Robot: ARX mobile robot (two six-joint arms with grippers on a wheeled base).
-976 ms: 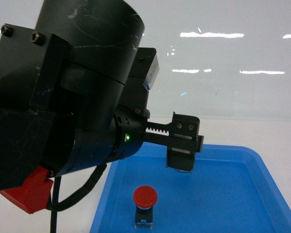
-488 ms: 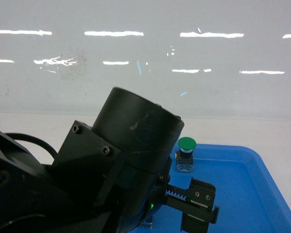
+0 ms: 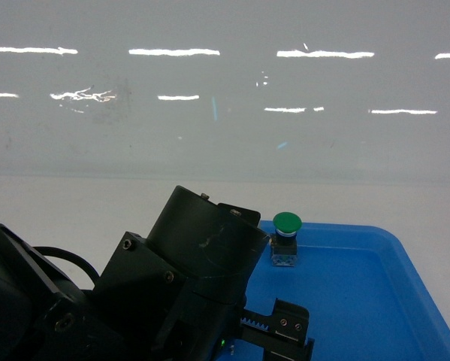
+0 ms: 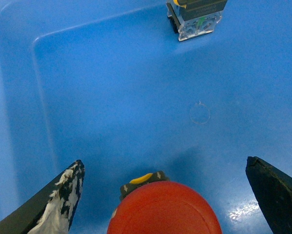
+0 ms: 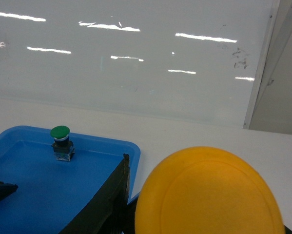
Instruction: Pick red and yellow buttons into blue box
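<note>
In the left wrist view the red button [image 4: 165,209] stands on the floor of a shallow blue tray [image 4: 111,97], its round cap low in the frame. My left gripper [image 4: 165,165] is open, one finger far out on each side of the cap, neither touching it. In the head view my left arm [image 3: 172,293] hides this button. In the right wrist view the yellow button [image 5: 209,195] fills the lower right, and my right gripper [image 5: 204,204] is shut on it, held above the white tabletop beside the tray. The blue box is out of view.
A green-capped button [image 3: 287,237] stands upright near the middle of the tray's far edge, also shown as the green-capped button [image 5: 61,141] and, by its clear base, the green button [image 4: 197,17]. The tray [image 3: 360,301] lies on a white table before a glossy white wall.
In the head view my left arm has dropped low toward the tray, uncovering the green button and hiding the red one that showed a second ago.
</note>
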